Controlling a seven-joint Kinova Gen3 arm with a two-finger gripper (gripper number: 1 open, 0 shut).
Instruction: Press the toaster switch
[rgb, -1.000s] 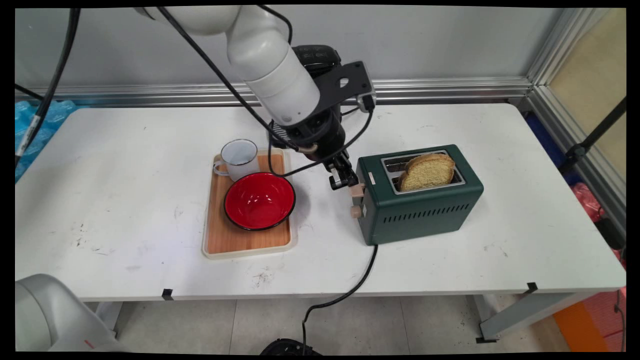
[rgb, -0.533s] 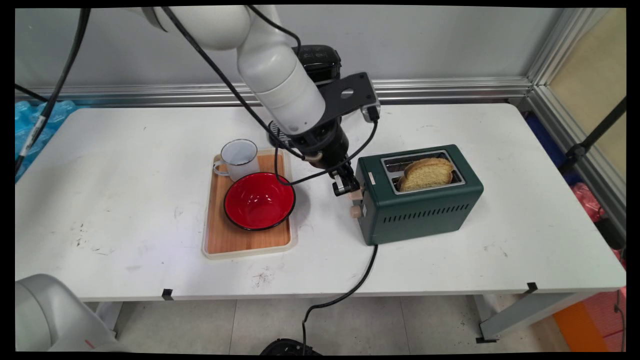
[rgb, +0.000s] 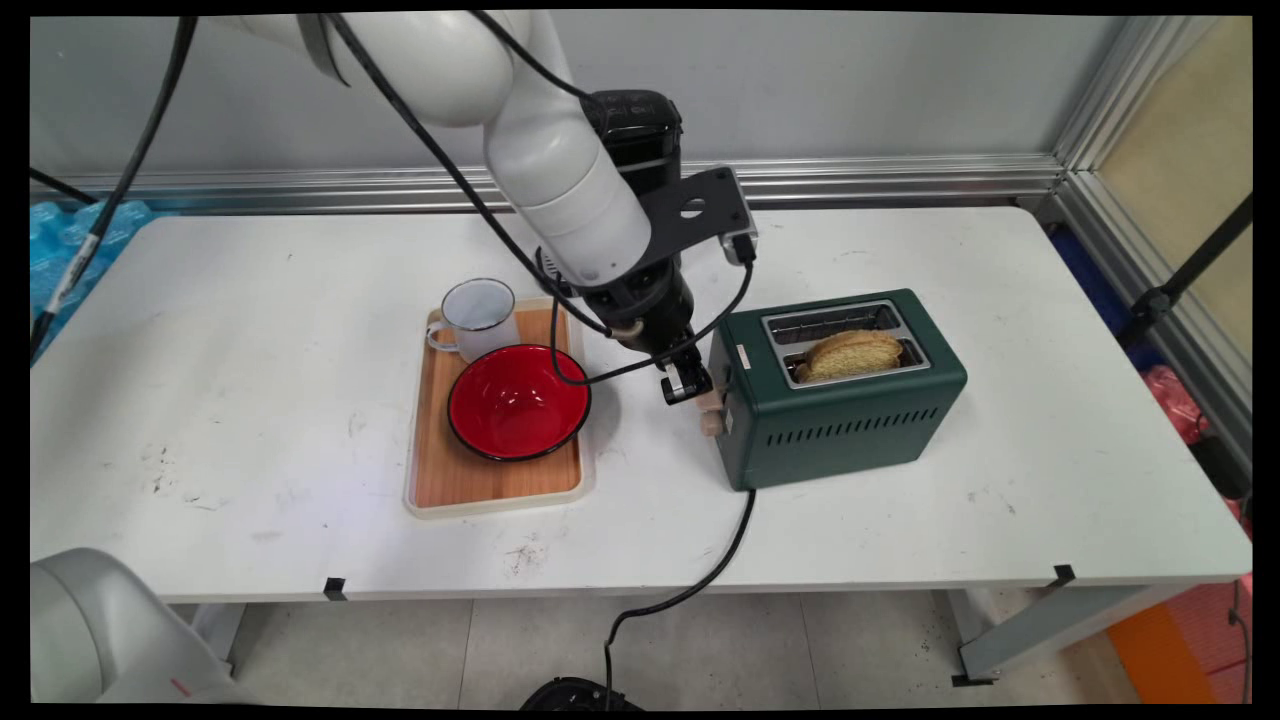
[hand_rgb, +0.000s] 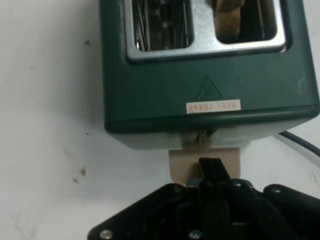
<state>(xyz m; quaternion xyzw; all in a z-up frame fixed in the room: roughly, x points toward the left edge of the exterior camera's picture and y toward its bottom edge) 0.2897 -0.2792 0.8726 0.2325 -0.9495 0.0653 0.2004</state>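
The white table (rgb: 900, 500) spreads under me, and the biggest thing on it is the dark green toaster (rgb: 850, 420), standing right in front of my gripper (rgb: 690, 385). Behind me, on the side away from the toaster, lies the wooden tray (rgb: 495, 485), carrying a red bowl (rgb: 518, 402) and, touching the bowl's far rim, a white enamel mug (rgb: 480, 315). The toaster's black cord (rgb: 700, 585) runs off the table's near edge.

My gripper is clenched, its fingers (hand_rgb: 212, 172) pressed together into one black tip, and that tip rests on top of the toaster's beige lever (hand_rgb: 204, 162) at the end wall facing me. Just below the lever sits a small beige knob (rgb: 711, 424).

Compared with a second ago, I have come lower and the lever has gone down with me: it was near the top of the end wall and now sits close above the knob. The slice of bread (rgb: 850, 355) in the slot nearer the table's front stood well above the toaster's top then; now it has sunk, with only its crust edge showing above the slot
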